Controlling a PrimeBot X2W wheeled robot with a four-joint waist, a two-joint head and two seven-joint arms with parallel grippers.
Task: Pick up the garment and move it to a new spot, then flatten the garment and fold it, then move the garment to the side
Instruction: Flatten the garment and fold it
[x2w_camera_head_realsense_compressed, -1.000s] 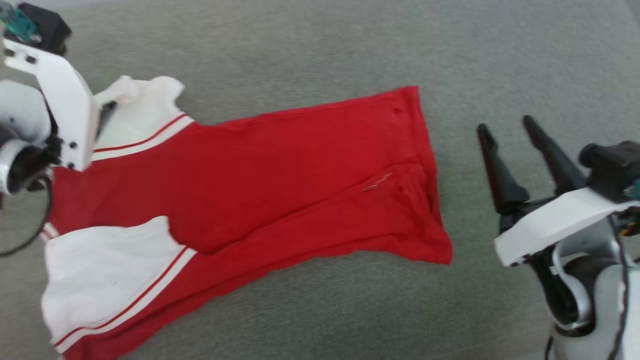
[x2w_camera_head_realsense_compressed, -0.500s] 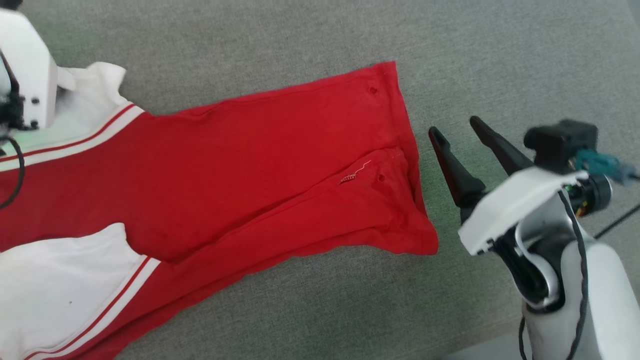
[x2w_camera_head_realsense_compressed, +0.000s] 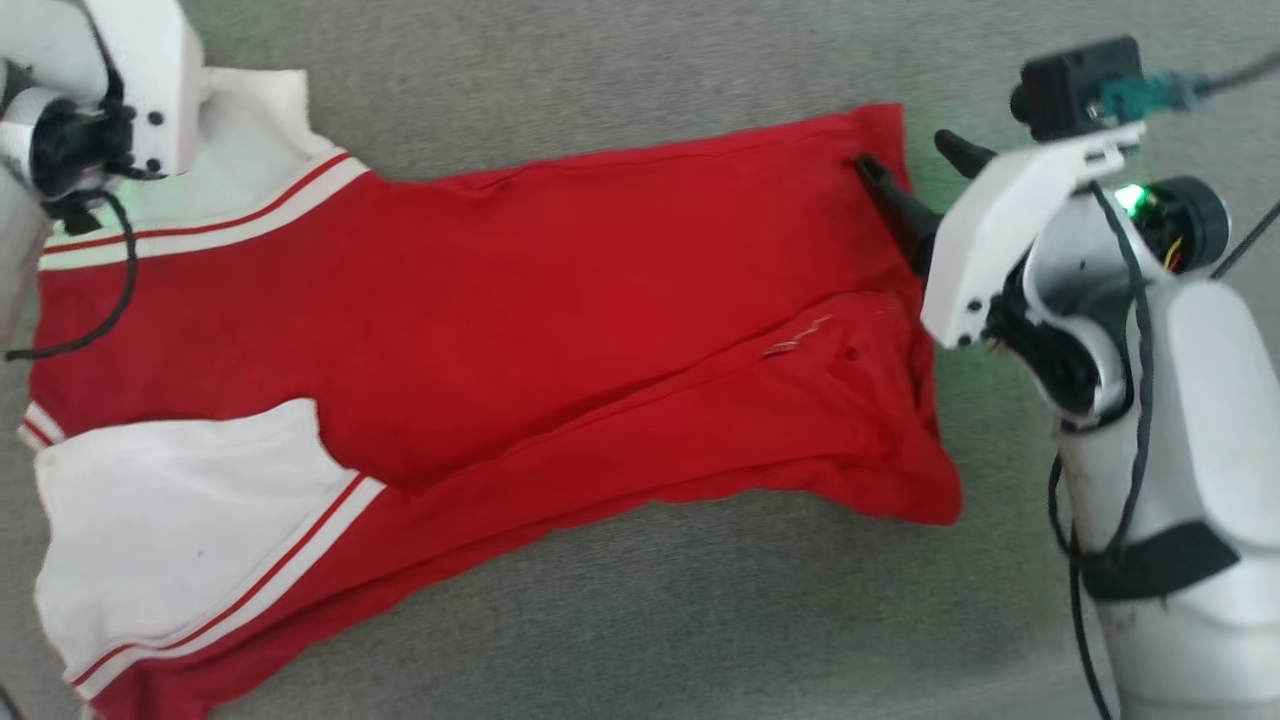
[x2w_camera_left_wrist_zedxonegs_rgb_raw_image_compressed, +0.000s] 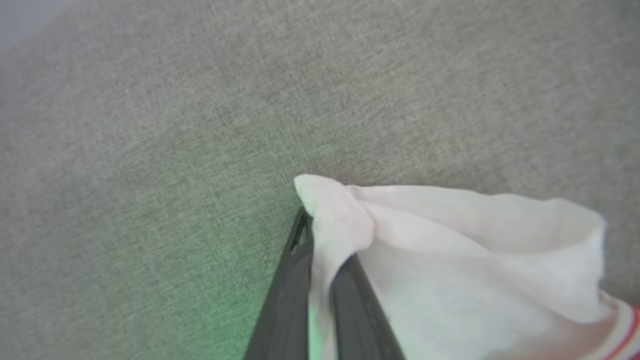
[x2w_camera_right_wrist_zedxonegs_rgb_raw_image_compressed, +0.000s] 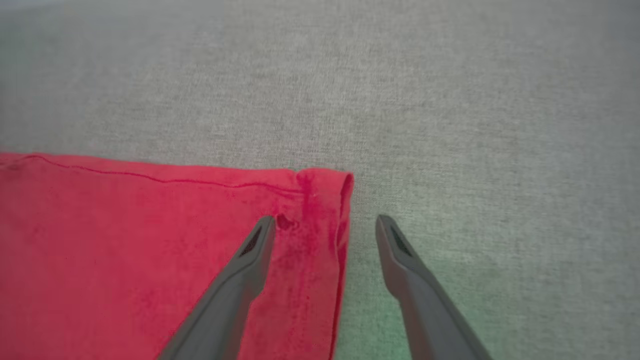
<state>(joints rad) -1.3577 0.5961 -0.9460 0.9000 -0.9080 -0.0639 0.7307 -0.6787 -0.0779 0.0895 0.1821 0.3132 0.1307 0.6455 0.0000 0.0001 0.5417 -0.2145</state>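
The garment (x2w_camera_head_realsense_compressed: 520, 300), a red jersey with white sleeves edged in red stripes, lies spread across the grey fabric surface (x2w_camera_head_realsense_compressed: 640, 80). In the left wrist view my left gripper (x2w_camera_left_wrist_zedxonegs_rgb_raw_image_compressed: 320, 240) is shut on the white tip of the far sleeve (x2w_camera_left_wrist_zedxonegs_rgb_raw_image_compressed: 450, 260), which bunches between the two dark fingers. In the head view the left arm's white housing (x2w_camera_head_realsense_compressed: 130, 80) covers that sleeve at the top left. My right gripper (x2w_camera_right_wrist_zedxonegs_rgb_raw_image_compressed: 325, 225) is open and straddles the red hem corner (x2w_camera_right_wrist_zedxonegs_rgb_raw_image_compressed: 320, 190), one finger over the cloth, the other over bare surface. The head view shows the right gripper (x2w_camera_head_realsense_compressed: 915, 160) at the garment's far right corner.
The grey woven surface (x2w_camera_right_wrist_zedxonegs_rgb_raw_image_compressed: 450, 100) runs on beyond the garment on every side. A black cable (x2w_camera_head_realsense_compressed: 100, 300) hangs from the left arm across the far shoulder of the garment. The right arm's white body (x2w_camera_head_realsense_compressed: 1180, 480) stands at the lower right.
The left gripper has shut on the white sleeve tip. The right gripper has moved down and in to the hem's far corner, still open. The head camera has shifted.
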